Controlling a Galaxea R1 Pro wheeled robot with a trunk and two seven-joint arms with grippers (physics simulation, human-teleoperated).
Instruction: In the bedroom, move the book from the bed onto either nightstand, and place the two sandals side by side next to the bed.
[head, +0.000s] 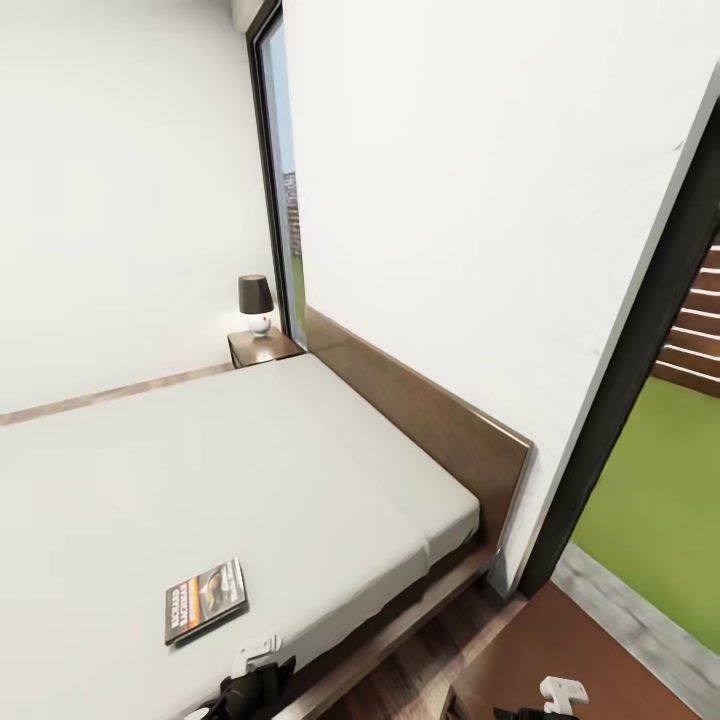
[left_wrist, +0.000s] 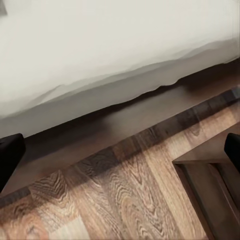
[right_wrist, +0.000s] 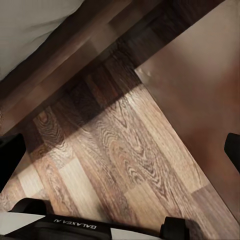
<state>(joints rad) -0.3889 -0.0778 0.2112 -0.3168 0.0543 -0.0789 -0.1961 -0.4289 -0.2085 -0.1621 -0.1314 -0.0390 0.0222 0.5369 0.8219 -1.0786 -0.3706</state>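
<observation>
both tools spread, grasping nothing. book (head: 205, 598) flat near bed (head: 300, 470) edge; thin cover risks sliding or pinching mattress under left tool (head: 255, 655).

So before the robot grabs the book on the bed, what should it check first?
1. Book in sight, lying flat on the bed near its close edge: ok.
2. Nothing lying on the book: ok.
3. Left gripper open with nothing between its fingers: ok.
4. Left gripper over the book: not ok; its wrist view looks at the wood floor and the bed's side, so it must move sideways to the book first.
5. A nightstand free for the book: cannot tell for sure; the far one carries a lamp, with some bare top beside it.
6. Right gripper out of the way, high over the floor: ok.
</observation>
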